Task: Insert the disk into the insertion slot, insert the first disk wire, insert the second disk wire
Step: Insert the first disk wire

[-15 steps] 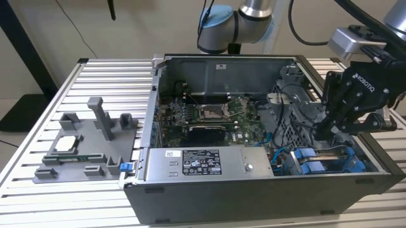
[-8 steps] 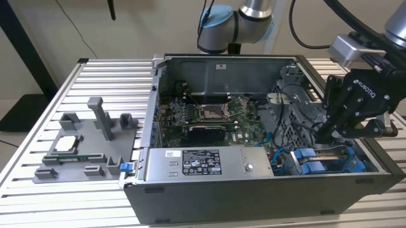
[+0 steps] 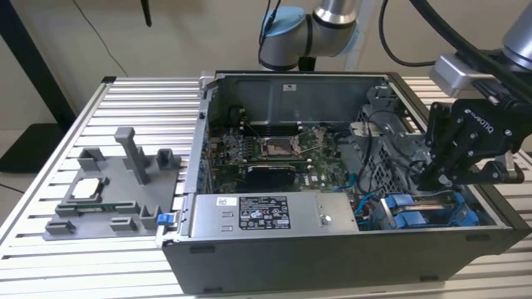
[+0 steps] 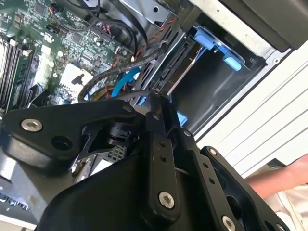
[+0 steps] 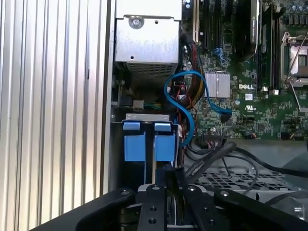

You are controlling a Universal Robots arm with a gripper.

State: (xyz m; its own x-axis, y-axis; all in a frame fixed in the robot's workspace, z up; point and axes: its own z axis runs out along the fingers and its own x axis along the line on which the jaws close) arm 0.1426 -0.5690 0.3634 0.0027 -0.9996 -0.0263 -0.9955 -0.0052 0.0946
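Where the PC case (image 3: 332, 261) comes nearest in the exterior view: a grey labelled power-supply box (image 3: 270, 215) lies along its near wall, and the case stands on a slatted aluminium tabletop (image 3: 141, 118).
Fixture tray (image 3: 108, 193): grey, on the tabletop at the exterior view's left, apart from the case, with a processor chip (image 3: 87, 187) lying in it.
Insertion slot (image 5: 147, 117): a grey metal bay in the case's near corner at the exterior view's right, just beside the power-supply box and edged with blue clips.
Disk (image 3: 432, 201): on edge inside the slot, a silver strip between the blue carrier parts.
Gripper (image 3: 428, 182): black, just above the disk and pointing down at the slot. It is also seen in both wrist views (image 4: 154, 103) (image 5: 166, 171).
Fingers: tips drawn together. Whether anything is pinched between them cannot be made out.
Cables: black cables (image 5: 214, 153) pass close by the fingertips, and a blue cable (image 5: 184, 73) loops beside the slot.
Motherboard (image 3: 275, 165): green, on the case floor beyond, with the square CPU socket (image 3: 278, 146) at its middle.
Arm (image 3: 324, 25): grey with a blue joint cap, behind the case's far wall.
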